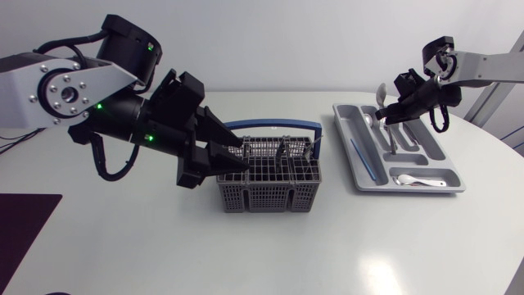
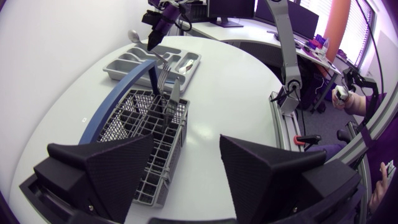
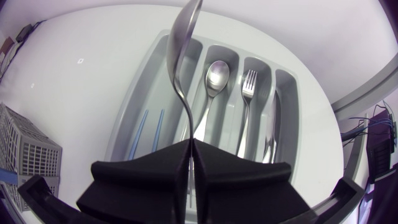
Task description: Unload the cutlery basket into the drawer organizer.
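Now my R gripper (image 3: 189,148) pinches a spoon (image 3: 180,56) by the handle above the organizer (image 3: 132,124); my L gripper (image 1: 236,156) hangs w/ fingers apart, empty, at the basket (image 1: 270,195) edge.

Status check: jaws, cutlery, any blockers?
Left gripper jaws open, over cutlery basket edge. Right gripper shut on spoon above drawer organizer. Fork left in basket. Nothing in the way.

We look down on a white surface (image 1: 164,254) with a rounded edge. At its near left side lies a dark, flat rectangular patch (image 1: 24,233); we cannot tell what it is. A tiny dark mark (image 3: 79,60) dots the white.
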